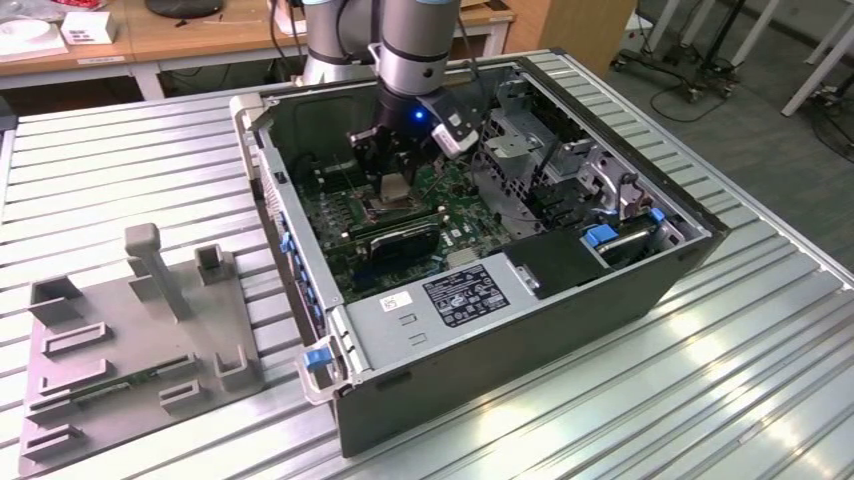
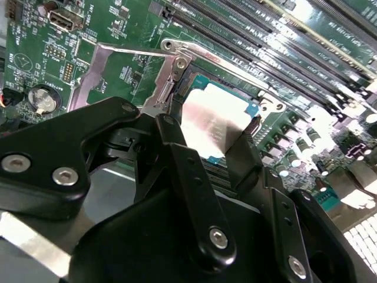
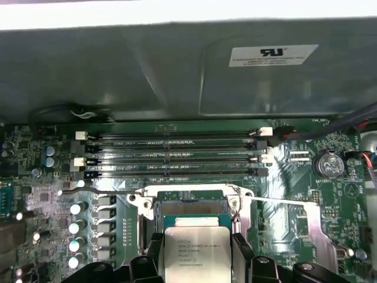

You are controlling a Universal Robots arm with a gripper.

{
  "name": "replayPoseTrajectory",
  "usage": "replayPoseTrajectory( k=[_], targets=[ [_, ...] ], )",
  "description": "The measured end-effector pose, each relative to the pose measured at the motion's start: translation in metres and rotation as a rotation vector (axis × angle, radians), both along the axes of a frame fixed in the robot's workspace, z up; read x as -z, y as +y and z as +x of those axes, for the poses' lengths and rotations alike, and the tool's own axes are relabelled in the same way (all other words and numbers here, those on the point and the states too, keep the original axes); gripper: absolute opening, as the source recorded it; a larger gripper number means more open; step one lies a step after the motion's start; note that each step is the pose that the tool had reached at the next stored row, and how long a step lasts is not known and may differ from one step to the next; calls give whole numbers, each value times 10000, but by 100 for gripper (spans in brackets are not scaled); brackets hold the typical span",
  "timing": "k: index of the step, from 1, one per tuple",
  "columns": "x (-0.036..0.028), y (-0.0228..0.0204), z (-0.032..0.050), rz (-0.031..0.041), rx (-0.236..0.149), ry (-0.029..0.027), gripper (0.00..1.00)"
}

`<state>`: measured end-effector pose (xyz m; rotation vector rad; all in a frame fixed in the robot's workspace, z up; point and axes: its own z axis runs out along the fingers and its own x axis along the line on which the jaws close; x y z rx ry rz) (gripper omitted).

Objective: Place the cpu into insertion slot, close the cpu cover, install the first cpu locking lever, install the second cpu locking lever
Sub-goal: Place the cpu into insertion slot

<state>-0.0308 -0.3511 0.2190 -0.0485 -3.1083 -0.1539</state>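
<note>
My gripper [image 3: 197, 253] is shut on the cpu [image 3: 197, 249], a small square chip with a silvery top, held by two opposite edges between the black fingers [image 2: 171, 127]. The cpu [image 2: 213, 118] hangs just over the insertion slot [image 3: 189, 206], a dark square socket with a metal rim on the green board. I cannot tell whether the chip touches the socket. The cpu cover [image 2: 97, 65], a thin silvery frame, stands swung open beside the slot. In the exterior view the gripper [image 1: 387, 178] reaches down into the open computer case over the slot [image 1: 363, 208].
Long black memory slots [image 3: 177, 154] run just beyond the socket. Thin wire levers [image 3: 277, 202] stick out on both sides of it. The case wall [image 3: 177, 71] rises behind the board. A grey fixture [image 1: 134, 330] sits on the slatted table at the exterior view's left.
</note>
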Motion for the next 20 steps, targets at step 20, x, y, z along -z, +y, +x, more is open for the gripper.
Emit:
replayPoseTrajectory(
  k=[20],
  targets=[
    [67, 39, 1, 83, 1241, -5, 54]
  ],
)
